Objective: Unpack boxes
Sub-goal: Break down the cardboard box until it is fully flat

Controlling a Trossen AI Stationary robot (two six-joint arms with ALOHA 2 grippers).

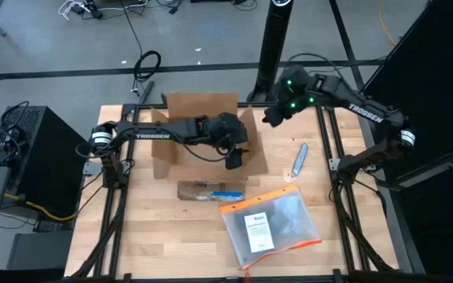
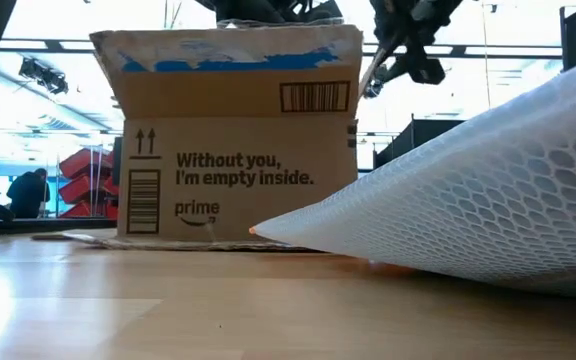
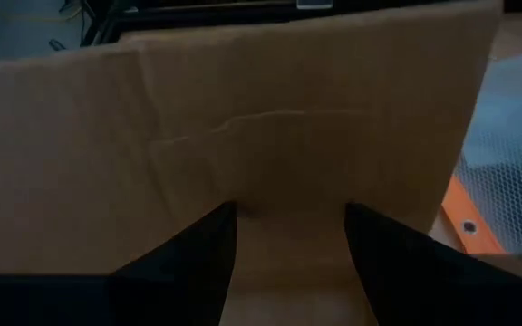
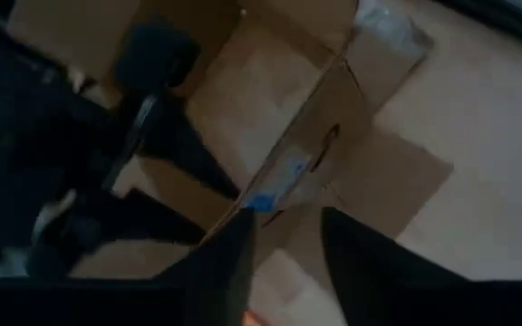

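We see the cardboard box at the table's far centre, flaps open. Left gripper reaches inside it, jaws about half open. Right gripper hovers by the box's far right corner, jaws apart, empty. Clear pouch lies nearer us.

A grey floor lay around the wooden table, strewn with loose cables. A black cabinet stood just beside the table. Behind it, bright windows lit the room, and a person stood far off near red shelving.
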